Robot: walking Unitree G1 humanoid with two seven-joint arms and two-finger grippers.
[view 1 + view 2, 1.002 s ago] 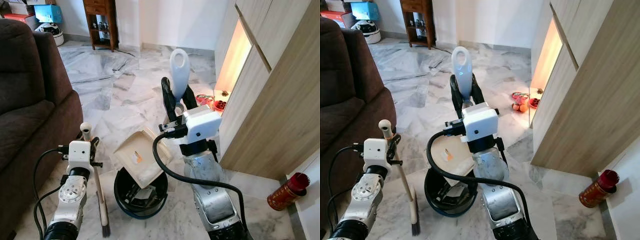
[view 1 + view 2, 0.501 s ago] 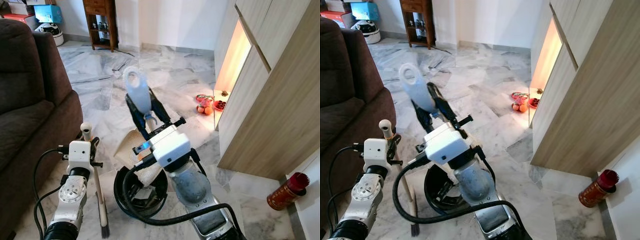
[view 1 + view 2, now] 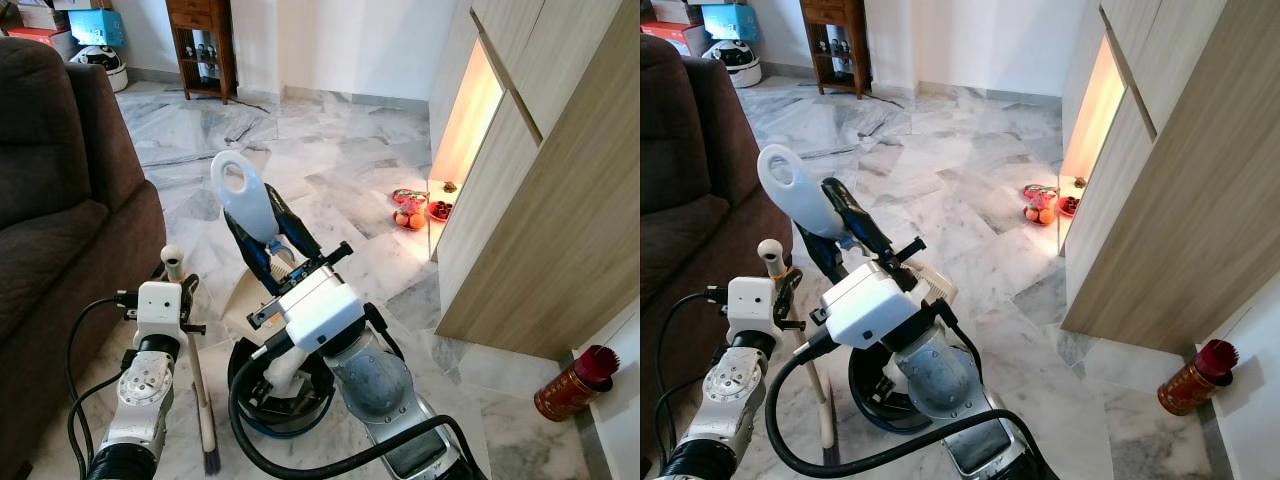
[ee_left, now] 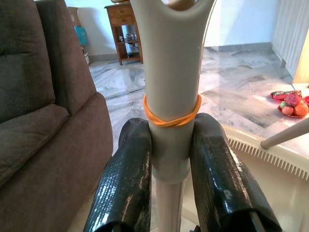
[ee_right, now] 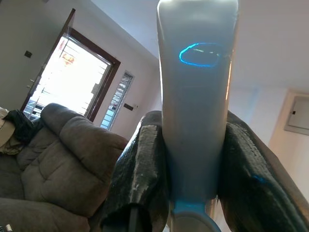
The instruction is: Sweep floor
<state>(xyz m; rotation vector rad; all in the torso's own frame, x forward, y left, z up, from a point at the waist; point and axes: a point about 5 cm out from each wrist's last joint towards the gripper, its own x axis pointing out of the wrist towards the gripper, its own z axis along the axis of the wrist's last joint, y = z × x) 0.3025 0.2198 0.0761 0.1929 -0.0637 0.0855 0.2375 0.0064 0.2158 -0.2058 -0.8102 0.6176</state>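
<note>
My right gripper [image 3: 260, 225] is shut on the white-and-blue looped handle of the dustpan [image 3: 238, 192], raised and leaning to the left. The cream pan [image 3: 238, 298] hangs tilted over a black bin [image 3: 290, 405] on the floor in front of me. My left gripper [image 3: 176, 286] is shut on the upright broom handle [image 4: 171, 92], which has an orange rubber band [image 4: 171, 117] around it. The broom's dark bristles [image 3: 211, 461] rest on the marble floor beside the bin. In the right wrist view the dustpan handle [image 5: 198, 96] sits between both black fingers [image 5: 137, 179].
A brown sofa [image 3: 60, 200] stands close on the left. Wooden cabinets [image 3: 560, 200] line the right, with a red canister [image 3: 575, 382] at their foot. A red plate of fruit [image 3: 410, 208] lies on the floor ahead. A wooden shelf [image 3: 202, 45] stands at the far wall.
My right arm has swung the dustpan handle from upright over to the left, tipping the pan further over the bin. The left arm and broom have stayed still.
</note>
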